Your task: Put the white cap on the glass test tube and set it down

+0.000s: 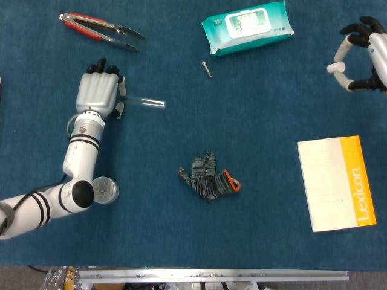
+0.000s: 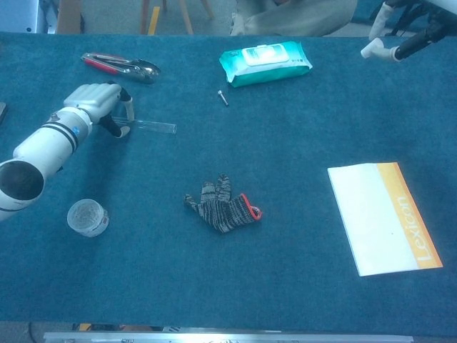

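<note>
Glass test tube (image 1: pixel 147 102): clear, lying on its side on the blue cloth of the table (image 1: pixel 260 133), at the left; its near end lies under the left hand, its far end points right.
Left hand (image 1: pixel 97 92): palm down over the tube's end, dark fingertips curled toward the cloth; in the chest view the thumb and fingers (image 2: pixel 127 107) stand apart on either side of the tube, so it does not grasp the glass test tube.
White cap (image 1: pixel 334 67): far right, up off the cloth, well apart from the tube.
Right hand (image 1: pixel 366 54): at the right edge of the head view, partly cut off; it pinches the white cap between thumb and finger, the other dark-tipped fingers curved.
Tongs (image 1: pixel 100 28): red-handled, metal, top left.
Wipes pack (image 1: pixel 247 25): teal, with a white lid, top centre.
Screw (image 1: pixel 207 68): small, just below the pack.
Work glove (image 1: pixel 207 177): grey knit with an orange cuff, mid-table.
Round tin (image 1: pixel 106 190): silvery, beside the left forearm.
Booklet (image 1: pixel 335 181): white with an orange band reading Lexicon, at the right.
</note>
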Robot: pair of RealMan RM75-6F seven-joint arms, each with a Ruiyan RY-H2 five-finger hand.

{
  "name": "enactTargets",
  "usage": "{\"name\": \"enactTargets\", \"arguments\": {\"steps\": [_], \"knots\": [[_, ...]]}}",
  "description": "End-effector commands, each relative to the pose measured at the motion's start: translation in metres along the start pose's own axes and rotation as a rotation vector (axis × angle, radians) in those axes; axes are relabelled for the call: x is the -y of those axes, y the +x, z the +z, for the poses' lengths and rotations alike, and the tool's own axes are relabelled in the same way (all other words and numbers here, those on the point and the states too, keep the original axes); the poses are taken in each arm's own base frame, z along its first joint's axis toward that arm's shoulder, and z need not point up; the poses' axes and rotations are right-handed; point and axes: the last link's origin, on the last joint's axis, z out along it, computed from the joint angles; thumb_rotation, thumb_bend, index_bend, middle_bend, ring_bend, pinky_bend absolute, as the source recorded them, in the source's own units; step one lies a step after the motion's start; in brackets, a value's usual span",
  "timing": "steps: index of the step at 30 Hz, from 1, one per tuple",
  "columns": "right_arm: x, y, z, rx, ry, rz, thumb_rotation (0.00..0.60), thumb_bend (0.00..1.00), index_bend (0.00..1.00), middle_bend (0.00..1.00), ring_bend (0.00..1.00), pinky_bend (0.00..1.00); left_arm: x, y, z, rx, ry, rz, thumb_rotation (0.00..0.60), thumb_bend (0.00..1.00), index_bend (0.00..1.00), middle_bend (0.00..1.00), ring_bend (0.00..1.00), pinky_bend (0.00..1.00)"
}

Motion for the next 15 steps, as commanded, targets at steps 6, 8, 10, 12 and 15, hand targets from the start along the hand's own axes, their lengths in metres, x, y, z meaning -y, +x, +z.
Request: {"name": "enactTargets", "arguments": {"steps": [6, 8, 10, 12, 15], "knots": [[-0.0007, -0.0002, 0.0002, -0.001, -0.002, -0.003, 0.600, 0.32, 0.58, 0.25, 0.07, 0.23, -0.0022, -0.0007, 0.0006, -0.005, 0.002, -0.024, 0.600, 0.34, 0.49, 0.22, 0.03, 0.07], [-0.0009, 0.0000, 0.0003, -0.002, -0.002, 0.000, 0.600, 0.32, 0.58, 0.25, 0.07, 0.23, -0.0020, -0.0005, 0.0000, -0.003, 0.000, -0.036, 0.600, 0.34, 0.50, 0.23, 0.04, 0.07], [-0.0010, 0.0005, 0.0004, -0.005, -0.002, 0.000, 0.600, 0.32, 0.58, 0.25, 0.07, 0.23, -0.0009, 0.0006, -0.0012, 0.000, -0.001, -0.053, 0.600, 0.34, 0.51, 0.25, 0.06, 0.08], [-0.0005, 0.0007, 0.0005, -0.006, -0.001, 0.002, 0.600, 0.32, 0.58, 0.25, 0.07, 0.23, 0.0003, 0.0048, -0.0014, 0.000, -0.002, -0.077, 0.600, 0.34, 0.51, 0.26, 0.08, 0.08], [0.0006, 0.0003, 0.0006, -0.005, 0.002, 0.005, 0.600, 0.32, 0.58, 0.25, 0.07, 0.23, 0.0022, 0.0080, -0.0041, 0.010, -0.005, -0.112, 0.600, 0.34, 0.53, 0.28, 0.11, 0.08]]}}
